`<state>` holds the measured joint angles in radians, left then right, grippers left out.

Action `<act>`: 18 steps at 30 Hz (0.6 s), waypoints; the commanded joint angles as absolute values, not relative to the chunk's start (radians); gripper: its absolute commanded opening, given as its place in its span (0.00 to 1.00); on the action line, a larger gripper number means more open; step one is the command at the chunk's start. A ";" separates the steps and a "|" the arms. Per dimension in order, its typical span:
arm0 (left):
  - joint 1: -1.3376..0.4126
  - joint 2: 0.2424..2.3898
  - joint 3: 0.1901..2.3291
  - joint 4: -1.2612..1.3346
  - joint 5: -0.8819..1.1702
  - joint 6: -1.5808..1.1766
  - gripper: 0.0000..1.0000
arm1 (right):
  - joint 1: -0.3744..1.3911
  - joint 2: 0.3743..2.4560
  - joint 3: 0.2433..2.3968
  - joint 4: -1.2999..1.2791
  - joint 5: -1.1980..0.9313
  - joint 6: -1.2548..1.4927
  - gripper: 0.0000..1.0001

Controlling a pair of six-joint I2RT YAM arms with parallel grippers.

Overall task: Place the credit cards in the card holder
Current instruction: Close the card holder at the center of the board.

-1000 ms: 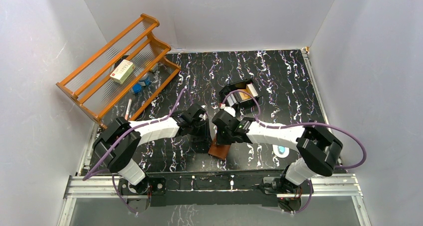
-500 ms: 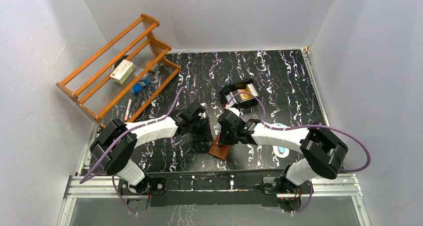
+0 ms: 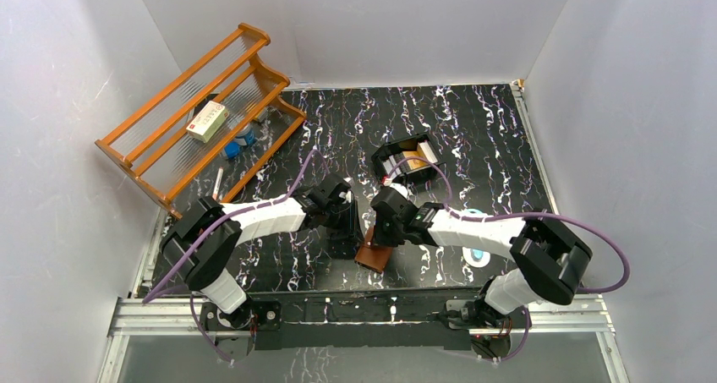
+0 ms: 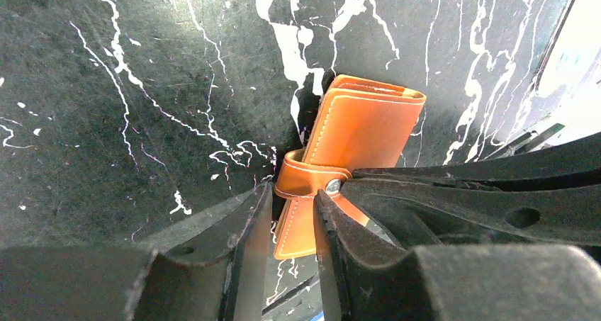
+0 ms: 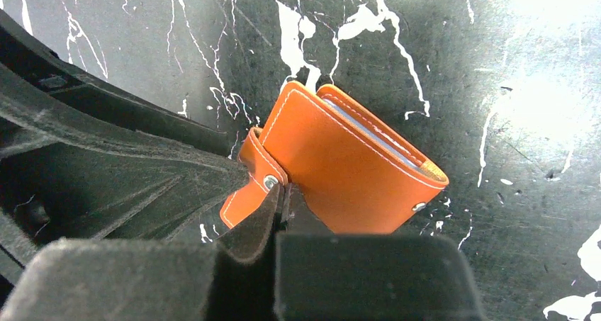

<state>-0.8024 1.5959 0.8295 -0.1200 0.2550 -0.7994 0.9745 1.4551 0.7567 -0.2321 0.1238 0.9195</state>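
The brown leather card holder (image 3: 372, 254) lies folded on the black table between both arms, with pale sleeve edges showing at its open end (image 5: 383, 140). Its unsnapped strap (image 4: 306, 218) lies in the narrow gap of my left gripper (image 4: 289, 206). One of the left fingertips (image 4: 327, 206) touches the strap's snap (image 4: 332, 186). My right gripper (image 5: 281, 191) is shut, its tips pressed against the holder where the strap starts. The credit cards (image 3: 418, 157) stand in a black tray (image 3: 397, 168) farther back.
A wooden rack (image 3: 199, 117) with a small box (image 3: 208, 119) stands at the back left. A white-and-blue packet (image 3: 478, 255) lies under the right forearm. White walls close in the table on three sides.
The right gripper has slid slightly to the right and the right forearm has shifted right. The left arm has stayed almost still.
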 commanded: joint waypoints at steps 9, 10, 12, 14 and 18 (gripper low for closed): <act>-0.807 1.595 0.860 -0.132 0.281 -0.784 0.27 | 0.967 1.370 0.764 -0.242 0.104 0.932 0.00; -0.807 1.597 0.861 -0.132 0.283 -0.784 0.27 | 0.966 1.375 0.759 -0.242 0.103 0.933 0.00; -0.807 1.601 0.861 -0.130 0.285 -0.785 0.27 | 0.962 1.381 0.748 -0.240 0.101 0.936 0.00; -0.807 1.604 0.862 -0.130 0.286 -0.784 0.27 | 0.960 1.388 0.741 -0.237 0.101 0.937 0.00; -0.807 1.605 0.864 -0.132 0.287 -0.783 0.27 | 0.957 1.391 0.734 -0.247 0.115 0.936 0.00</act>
<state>-0.8024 1.5993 0.8318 -0.1154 0.2657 -0.7952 0.9634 1.3937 0.7452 -0.2363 0.1017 0.9226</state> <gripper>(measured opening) 0.273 0.013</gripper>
